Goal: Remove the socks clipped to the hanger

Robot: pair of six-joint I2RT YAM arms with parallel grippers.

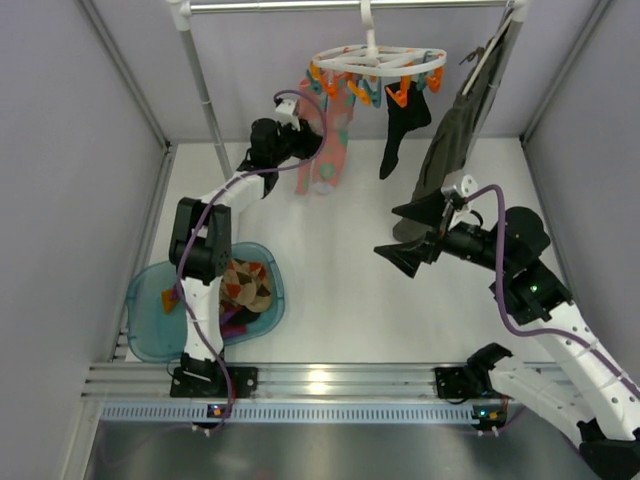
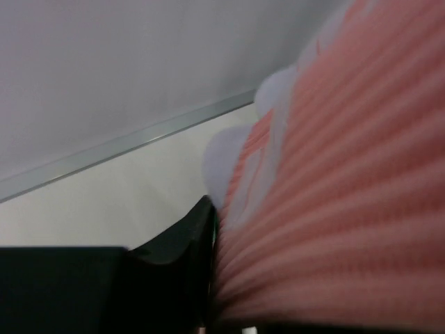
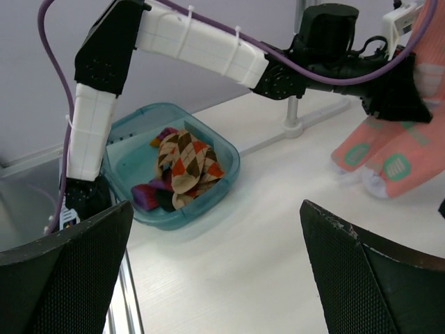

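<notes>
The white oval hanger (image 1: 378,60) with orange and teal clips hangs from the top rail. Pink socks with teal patches (image 1: 325,155) and a black sock (image 1: 400,125) dangle from it. My left gripper (image 1: 303,140) is at the pink socks' left side. In the left wrist view pink ribbed fabric (image 2: 334,195) presses against one black finger (image 2: 177,257), and the other finger is hidden. The right wrist view shows that gripper (image 3: 400,104) overlapping the pink socks (image 3: 389,156). My right gripper (image 1: 405,240) stands open and empty (image 3: 215,205) over the table, below the black sock.
A teal bin (image 1: 150,320) at the left front holds an argyle sock (image 1: 247,283) and other socks. A long olive garment (image 1: 455,140) hangs at the right of the rail. The rack's pole (image 1: 205,95) stands behind the left arm. A metal rail (image 1: 320,385) runs along the front.
</notes>
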